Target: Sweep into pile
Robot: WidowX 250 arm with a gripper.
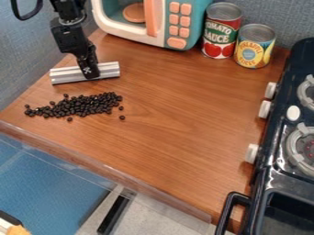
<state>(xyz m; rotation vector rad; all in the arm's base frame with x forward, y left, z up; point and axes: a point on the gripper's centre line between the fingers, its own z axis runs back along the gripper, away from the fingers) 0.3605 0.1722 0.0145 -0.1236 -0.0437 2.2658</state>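
Observation:
At the upper left of the camera view, my gripper is shut on a silver ribbed metal bar, which lies across its fingers just at the wooden counter's surface. In front of the bar, toward the counter's front left edge, dark beans form an elongated, uneven heap. Several stray beans lie around it, among them one off its right end. A small strip of bare wood separates the bar from the beans.
A toy microwave stands at the back, with a tomato sauce can and a pineapple can to its right. The toy stove lines the right side. The counter's front edge has a clear lip.

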